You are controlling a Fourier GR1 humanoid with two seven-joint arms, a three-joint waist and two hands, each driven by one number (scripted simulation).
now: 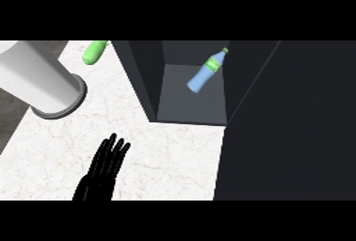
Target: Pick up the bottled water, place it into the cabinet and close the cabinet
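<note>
The bottled water (204,73), blue with a green label and cap, stands tilted inside the open dark cabinet (191,107), its cap leaning toward the upper right against the inner wall. The cabinet door (292,122) is a large dark panel filling the right side of the view, swung open. My left hand (106,162) shows at the lower left over the marble counter, fingers straight and pointing up, holding nothing, well apart from the cabinet. No right hand shows in the view.
A big white cylinder with a grey rim (43,80) stands at the upper left of the counter (173,155). A green elongated object (94,52) rests near the far edge beside the cabinet's left wall (139,75).
</note>
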